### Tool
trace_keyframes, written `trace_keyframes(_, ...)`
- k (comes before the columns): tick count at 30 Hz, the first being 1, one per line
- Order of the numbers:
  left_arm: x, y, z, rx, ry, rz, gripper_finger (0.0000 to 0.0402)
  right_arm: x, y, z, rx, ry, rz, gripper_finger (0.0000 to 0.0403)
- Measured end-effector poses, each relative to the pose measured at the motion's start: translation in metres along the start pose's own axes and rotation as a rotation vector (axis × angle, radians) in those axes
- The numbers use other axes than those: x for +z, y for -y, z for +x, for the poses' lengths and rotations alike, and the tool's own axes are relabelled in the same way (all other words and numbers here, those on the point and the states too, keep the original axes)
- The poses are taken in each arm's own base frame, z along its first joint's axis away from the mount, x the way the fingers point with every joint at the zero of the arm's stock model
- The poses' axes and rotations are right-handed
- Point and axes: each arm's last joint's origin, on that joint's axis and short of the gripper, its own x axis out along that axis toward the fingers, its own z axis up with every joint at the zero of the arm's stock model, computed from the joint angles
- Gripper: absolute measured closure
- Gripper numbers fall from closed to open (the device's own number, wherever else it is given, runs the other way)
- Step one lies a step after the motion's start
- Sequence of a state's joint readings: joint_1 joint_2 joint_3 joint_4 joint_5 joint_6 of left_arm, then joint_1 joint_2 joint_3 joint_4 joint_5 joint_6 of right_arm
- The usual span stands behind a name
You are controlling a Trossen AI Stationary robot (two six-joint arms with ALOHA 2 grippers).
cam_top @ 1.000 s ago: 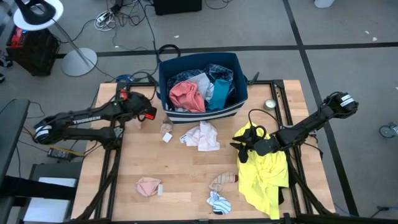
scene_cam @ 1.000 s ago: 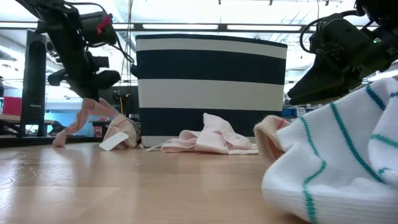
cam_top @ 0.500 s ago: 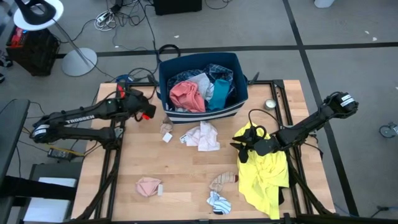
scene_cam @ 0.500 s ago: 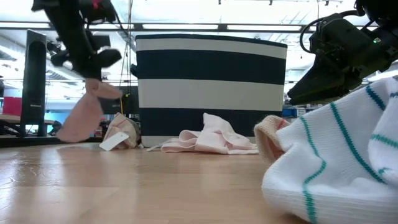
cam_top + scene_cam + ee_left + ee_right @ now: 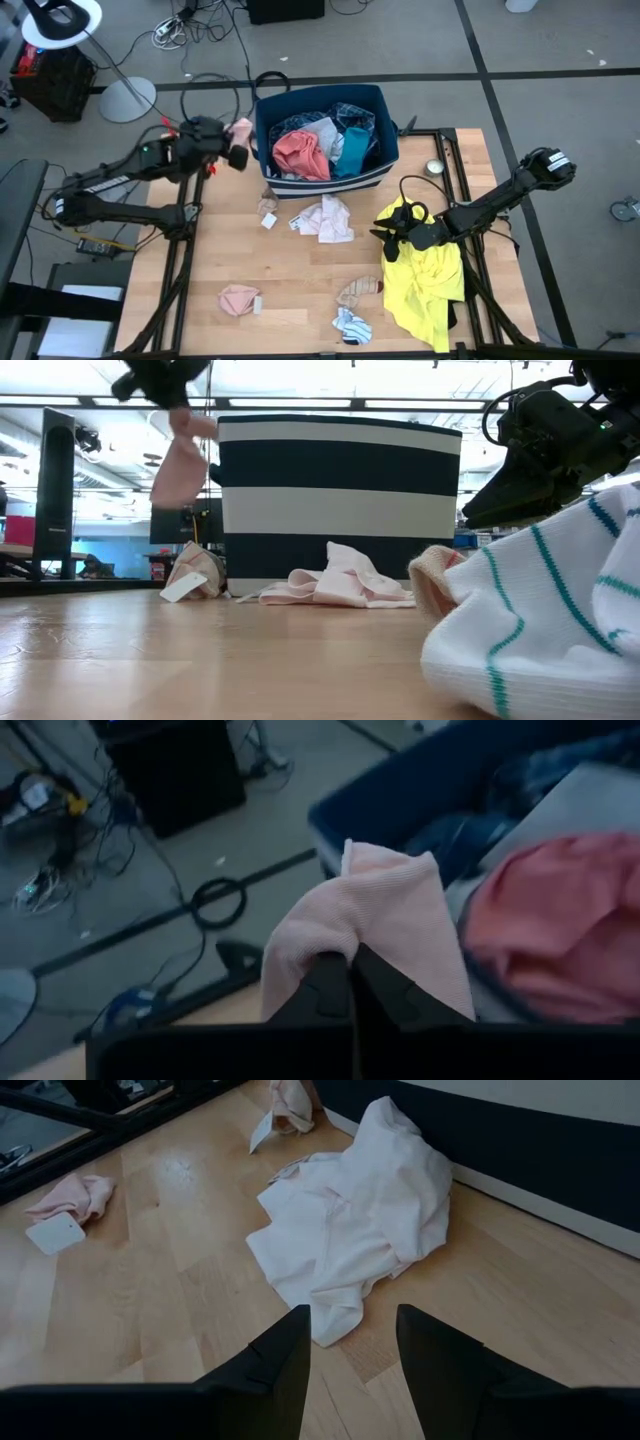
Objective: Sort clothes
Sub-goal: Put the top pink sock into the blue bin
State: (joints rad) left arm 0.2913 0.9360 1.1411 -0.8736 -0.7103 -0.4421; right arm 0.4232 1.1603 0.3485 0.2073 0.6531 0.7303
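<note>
High view: left gripper [image 5: 236, 142], upper left of frame, pinches pink piece [image 5: 241, 131] just left of blue bin [image 5: 326, 170] rim. Right gripper [image 5: 388, 238], right of centre, rests by yellow shirt [image 5: 425, 280]. White piece [image 5: 327, 218] centre.

Low view: pink piece [image 5: 181, 465] hangs in air, upper left, beside striped bin [image 5: 340, 500]; white/teal striped garment [image 5: 540, 615] lower right.

Left wrist view: fingers [image 5: 322, 990] clamped on pink piece [image 5: 385, 925], bin [image 5: 400, 790] w/ clothes upper right.

Right wrist view: fingers [image 5: 285, 1365] apart, empty; white piece [image 5: 355, 1240] centre.

'TROSSEN' on left arm; no other readable text, labels or numbers
</note>
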Motion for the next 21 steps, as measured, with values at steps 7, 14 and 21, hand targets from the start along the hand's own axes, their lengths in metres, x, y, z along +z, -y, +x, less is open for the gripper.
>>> trace_keyframes(7, 0.046, 0.008, -0.017, -0.110, 0.112, 0.026, 0.0401, 0.000, 0.000, 0.000, 0.000, 0.000, 0.000, 0.0252)
trace_keyframes(14, 0.091, 0.032, -0.016, -0.195, 0.165, 0.092, 0.0401, 0.000, 0.000, 0.000, 0.000, 0.000, 0.003, 0.0252)
trace_keyframes(21, 0.111, 0.071, 0.009, -0.328, 0.134, 0.162, 0.0401, 0.000, 0.000, 0.000, 0.000, 0.000, 0.003, 0.0252)
